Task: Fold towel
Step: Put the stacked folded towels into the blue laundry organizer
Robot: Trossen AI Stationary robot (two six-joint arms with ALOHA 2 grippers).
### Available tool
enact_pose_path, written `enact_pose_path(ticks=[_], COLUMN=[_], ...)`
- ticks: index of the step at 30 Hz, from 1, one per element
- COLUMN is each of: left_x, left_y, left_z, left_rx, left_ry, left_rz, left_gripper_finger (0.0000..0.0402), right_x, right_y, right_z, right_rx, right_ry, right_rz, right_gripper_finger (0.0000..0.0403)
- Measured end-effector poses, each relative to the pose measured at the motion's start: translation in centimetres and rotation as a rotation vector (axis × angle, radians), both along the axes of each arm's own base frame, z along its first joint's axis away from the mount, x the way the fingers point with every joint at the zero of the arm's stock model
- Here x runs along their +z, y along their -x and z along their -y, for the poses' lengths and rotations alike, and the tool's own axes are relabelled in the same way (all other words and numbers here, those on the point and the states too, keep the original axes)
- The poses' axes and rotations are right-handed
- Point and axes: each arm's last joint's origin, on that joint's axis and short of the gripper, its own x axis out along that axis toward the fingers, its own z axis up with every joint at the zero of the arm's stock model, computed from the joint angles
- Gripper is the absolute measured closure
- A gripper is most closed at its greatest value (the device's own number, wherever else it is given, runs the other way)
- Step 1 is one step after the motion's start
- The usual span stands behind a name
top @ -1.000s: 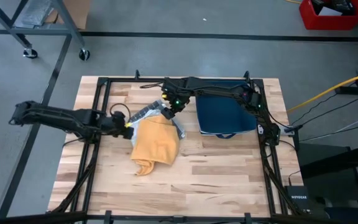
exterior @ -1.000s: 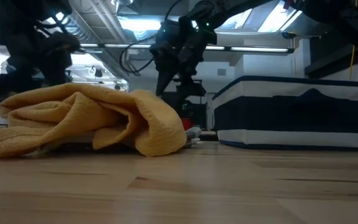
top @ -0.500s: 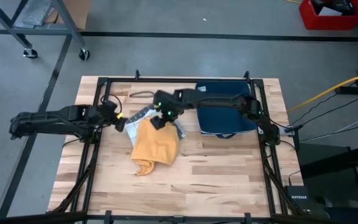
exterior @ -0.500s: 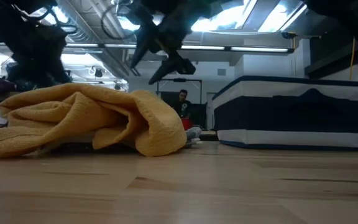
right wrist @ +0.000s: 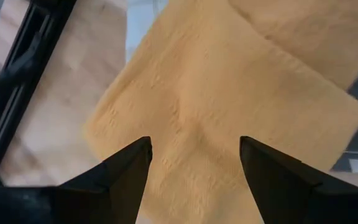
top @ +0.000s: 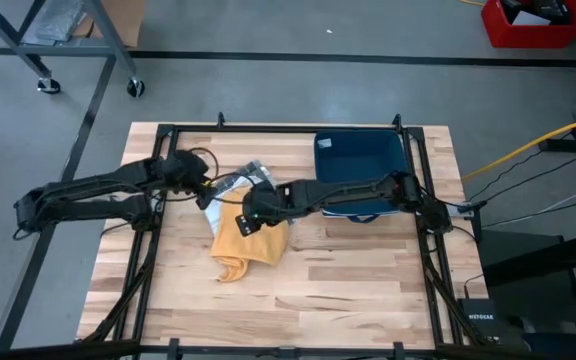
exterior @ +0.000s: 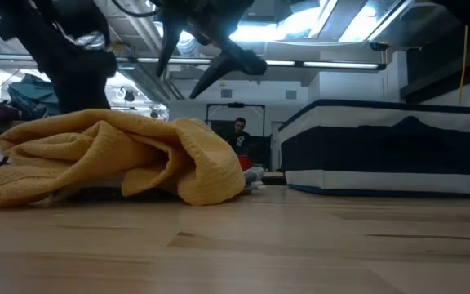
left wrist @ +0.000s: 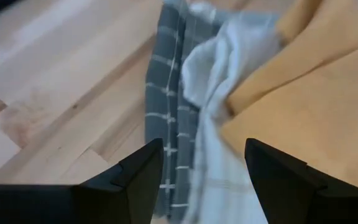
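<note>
Lying crumpled just left of the middle of the wooden counter (top: 348, 290), the yellow towel (top: 251, 240) is bunched into loose folds, with one corner curled toward six o'clock. A grey-and-white checked cloth (top: 230, 186) lies at its eleven o'clock edge, partly tucked under it; the left wrist view shows the checked fabric (left wrist: 166, 118) touching the yellow one (left wrist: 303, 106).

At two to three o'clock from the towel sits a dark blue bin (top: 360, 160) with a pale base, resting on the counter near its far edge. From above, its inside looks bare apart from one small pale speck that cannot be identified. The right arm stretches across the bin's near side, hiding part of its rim.

The right end effector (top: 245, 222) hovers over the towel's upper part with its fingers spread apart and nothing between them; the right wrist view looks straight down onto the yellow cloth (right wrist: 229, 118). The left end effector (top: 208, 188) sits at the towel's ten o'clock, above the checked cloth, fingers partly parted and holding nothing.

In the low view the towel (exterior: 113, 159) mounds up in front, the bin (exterior: 382, 147) stands to its right, and a person (exterior: 239, 131) shows far behind, between the two.
</note>
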Motion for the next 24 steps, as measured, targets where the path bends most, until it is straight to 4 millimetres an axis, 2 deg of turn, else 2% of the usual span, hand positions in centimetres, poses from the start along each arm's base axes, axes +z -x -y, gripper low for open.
enact_pose_path(ticks=[6,11,18,24], left_x=[-1.6,-2.7,-1.4,-1.0], left_y=[-0.6,-1.0,-2.3,-2.9], left_z=[-2.6,-4.3,-5.6,-7.5], left_rx=[-0.054,-0.033,-0.083,-0.032], left_ry=[0.086,0.141,0.061,0.019], left_rz=[-0.063,-0.08,-0.077,-0.034], left_gripper_finger=[0.0183,0.0183,0.0183,0.0183], right_x=[0.0,-1.9,-5.6,-7.7], right_y=[0.4,1.0,1.7,1.7], right_z=[-2.5,-4.7,-7.3,-7.8], right_rx=[-0.156,-0.329,-0.61,-0.774], right_ry=[0.008,-0.008,-0.047,-0.107], right_rz=[0.023,0.017,0.144,0.304], right_gripper_finger=[0.015,0.015,0.015,0.015])
